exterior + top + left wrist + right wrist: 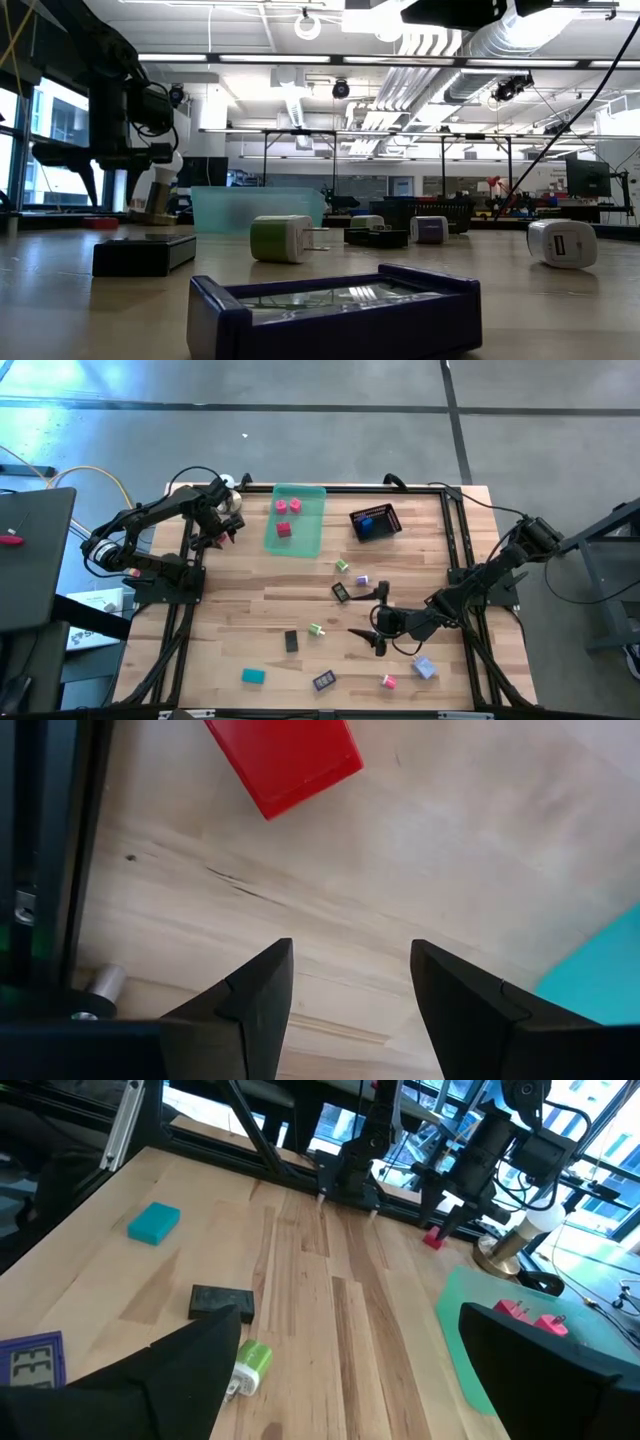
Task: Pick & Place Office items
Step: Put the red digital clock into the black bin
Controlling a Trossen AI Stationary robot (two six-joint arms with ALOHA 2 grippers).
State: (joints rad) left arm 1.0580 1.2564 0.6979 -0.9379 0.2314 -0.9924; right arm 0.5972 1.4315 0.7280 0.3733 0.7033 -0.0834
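Our left gripper (350, 1005) hangs low at the far left corner of the worktop (250, 610), just left of the green tray (312, 532). Its fingers are open a little and hold nothing. A small red block (285, 760) lies on the wood just ahead of them, so we think we are lining up to grab it.

Our right gripper (372, 632) sits out over the middle of the worktop, on the near right side. Its fingers are spread wide and empty. We think it is ready to drop onto one of the small pieces close by.

3 pink and red pieces (287, 512) already lie in the tray, so that looks like the place for them. A black mesh basket (375, 522) stands to the right of the tray with something blue inside.

Most office items are still spread over the wood: a teal block (253, 676), a black piece (291, 641), a green-and-white one (316, 629), a pink one (389, 681) and a lavender one (424, 667). So we think lots of picking is left.
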